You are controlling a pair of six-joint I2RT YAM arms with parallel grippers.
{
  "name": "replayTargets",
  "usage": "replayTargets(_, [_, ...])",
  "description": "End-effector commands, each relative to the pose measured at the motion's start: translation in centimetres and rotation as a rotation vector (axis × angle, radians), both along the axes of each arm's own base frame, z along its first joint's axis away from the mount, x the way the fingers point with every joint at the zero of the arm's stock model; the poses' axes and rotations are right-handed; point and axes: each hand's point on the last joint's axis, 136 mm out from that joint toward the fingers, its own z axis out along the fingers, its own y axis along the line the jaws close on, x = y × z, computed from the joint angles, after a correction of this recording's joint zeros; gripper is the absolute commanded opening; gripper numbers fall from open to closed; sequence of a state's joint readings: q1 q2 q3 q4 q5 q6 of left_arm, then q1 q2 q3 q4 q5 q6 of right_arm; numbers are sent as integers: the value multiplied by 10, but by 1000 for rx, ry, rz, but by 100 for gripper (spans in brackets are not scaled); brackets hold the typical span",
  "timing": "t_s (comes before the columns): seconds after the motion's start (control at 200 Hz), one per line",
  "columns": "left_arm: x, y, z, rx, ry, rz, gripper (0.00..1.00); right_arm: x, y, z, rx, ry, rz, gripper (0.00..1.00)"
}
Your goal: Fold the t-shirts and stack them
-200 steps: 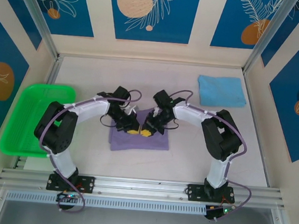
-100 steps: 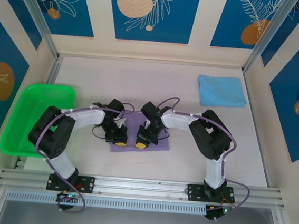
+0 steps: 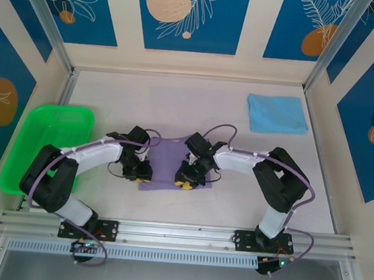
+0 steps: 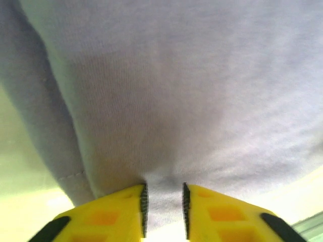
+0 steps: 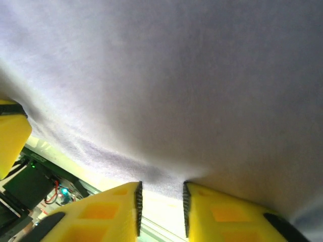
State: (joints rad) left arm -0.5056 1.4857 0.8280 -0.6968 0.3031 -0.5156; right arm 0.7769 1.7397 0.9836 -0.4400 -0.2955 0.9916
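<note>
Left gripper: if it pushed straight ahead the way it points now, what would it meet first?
The lavender t-shirt. Its edge lies between the parted fingers of the left gripper, so cloth comes first, almost at once. What lies behind it I cannot tell.

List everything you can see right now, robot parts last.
Purple t-shirt: one, lavender, folded, table centre, between the grippers.
Blue t-shirt: one, sky-blue, folded rectangle, far right of table.
Tray: one, bright green, at the table's left side.
Table: one, off-white, under the shirts.
Wall panels: several, blue with leaf prints, around the table.
Left gripper: one, yellow fingers, jaws slightly apart at the purple shirt's near edge.
Right gripper: one, yellow fingers, jaws slightly apart at the same edge.
</note>
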Motion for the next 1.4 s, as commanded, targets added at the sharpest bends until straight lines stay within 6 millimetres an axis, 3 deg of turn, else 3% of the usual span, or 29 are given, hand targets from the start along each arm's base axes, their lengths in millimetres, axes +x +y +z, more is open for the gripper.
replayTargets(0.0, [27,-2,45,-54,-120,37,37,7,-16,18,-36,-45,-45,43])
replayTargets(0.08, [46,1,65,-111,-157,98,46,19,-28,32,-23,-73,-84,54])
replayTargets(0.185, [62,15,74,-141,-144,208,63,45,-55,56,4,-179,-177,68])
replayTargets(0.27, [69,22,74,-149,-135,267,78,70,-81,67,4,-318,-231,73])
replayTargets(0.37, [70,25,66,-130,-107,297,91,91,-94,71,44,-459,-222,79])
replayTargets(0.445, [69,25,60,-129,-87,320,95,94,-96,70,73,-432,-144,97])
replayTargets(0.495, [67,27,56,-121,-78,338,100,96,-97,62,75,-368,-104,96])
replayTargets(0.69, [62,33,52,-89,-68,364,100,110,-90,18,33,-296,-34,97])
replayTargets(0.895, [57,32,54,-81,-60,351,100,106,-69,0,-44,-303,80,93])
replayTargets(1.075, [50,33,49,-78,-53,355,100,97,-51,-18,-99,-242,107,81])
replayTargets(1.225, [42,35,46,-75,-49,357,100,88,-58,-44,-242,-146,100,72])
replayTargets(1.295, [39,34,45,-75,-43,355,100,88,-61,-46,-263,-143,76,72])
replayTargets(1.395, [35,35,46,-64,-44,344,100,89,-61,-34,-234,-188,47,76])
